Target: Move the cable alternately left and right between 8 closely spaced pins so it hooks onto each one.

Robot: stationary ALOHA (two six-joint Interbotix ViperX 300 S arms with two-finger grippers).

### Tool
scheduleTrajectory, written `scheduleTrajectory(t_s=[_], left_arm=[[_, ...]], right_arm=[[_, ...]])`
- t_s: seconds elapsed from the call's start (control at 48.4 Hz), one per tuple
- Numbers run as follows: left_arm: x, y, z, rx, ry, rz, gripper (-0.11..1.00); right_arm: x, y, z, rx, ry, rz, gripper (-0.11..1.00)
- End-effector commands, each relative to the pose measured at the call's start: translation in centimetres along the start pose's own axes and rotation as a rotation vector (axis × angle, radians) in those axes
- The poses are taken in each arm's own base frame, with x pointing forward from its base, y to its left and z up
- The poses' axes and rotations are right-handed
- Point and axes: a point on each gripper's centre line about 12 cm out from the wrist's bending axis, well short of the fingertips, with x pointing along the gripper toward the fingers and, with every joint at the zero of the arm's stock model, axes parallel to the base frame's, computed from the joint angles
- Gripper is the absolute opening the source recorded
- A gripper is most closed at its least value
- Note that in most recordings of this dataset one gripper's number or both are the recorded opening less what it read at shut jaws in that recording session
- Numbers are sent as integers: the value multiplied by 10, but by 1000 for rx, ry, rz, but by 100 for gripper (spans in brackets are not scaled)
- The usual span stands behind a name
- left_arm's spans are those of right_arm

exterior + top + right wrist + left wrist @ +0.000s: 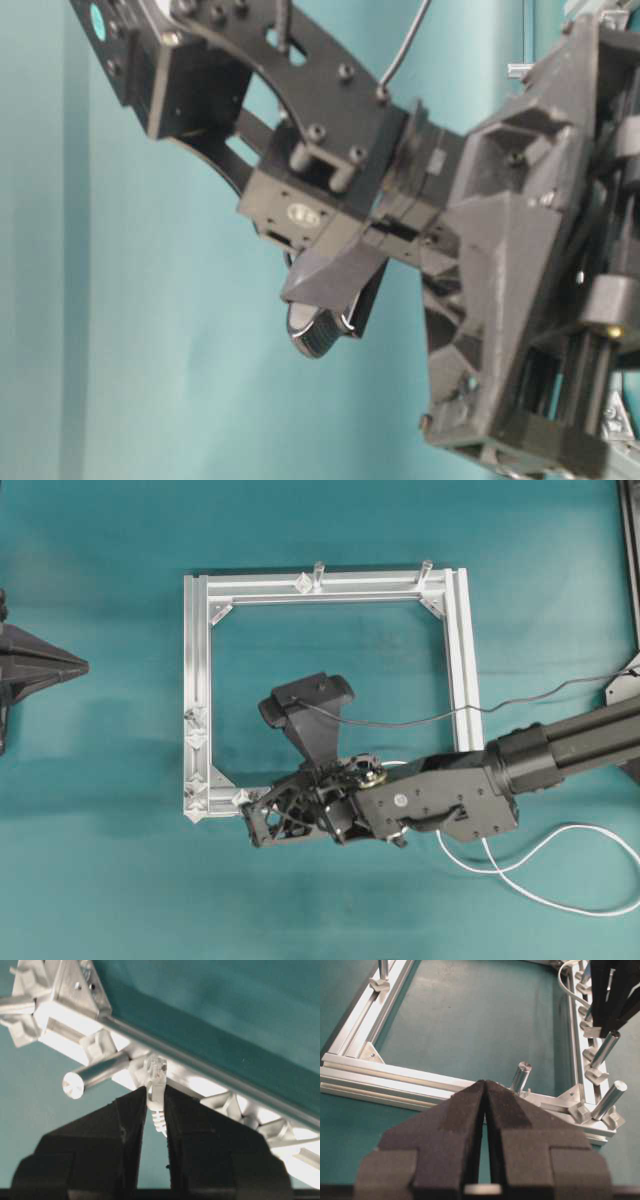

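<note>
The cable already runs in and out past some of the pins [102, 1045] as far as the pictures show, so part of the weaving is done. The right gripper [152, 1105] squeezes the cable just behind its clear plug [155, 1072]. The plug stands upright in the right wrist view, pointing at the metal frame [330, 583] near a corner. The left gripper [485, 1105] is closed on nothing, well apart.
</note>
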Motion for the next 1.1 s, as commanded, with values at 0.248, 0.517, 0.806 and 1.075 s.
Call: scheduleTrajectory(t_s=[0.248,0.517,0.806,1.075], left_arm=[[1,-1,3,-1,-7,-2,0],[1,-1,3,-1,-6,-2,0],[0,-1,4,-2,-10,-4,0],[0,-1,7,-4,-15,-5,0]], right_arm=[[-17,10,4,4,-2,46,16],[-17,10,4,3,-3,46,16],[-18,10,19,-7,-22,46,16],[-15,8,49,-20,-53,37,16]])
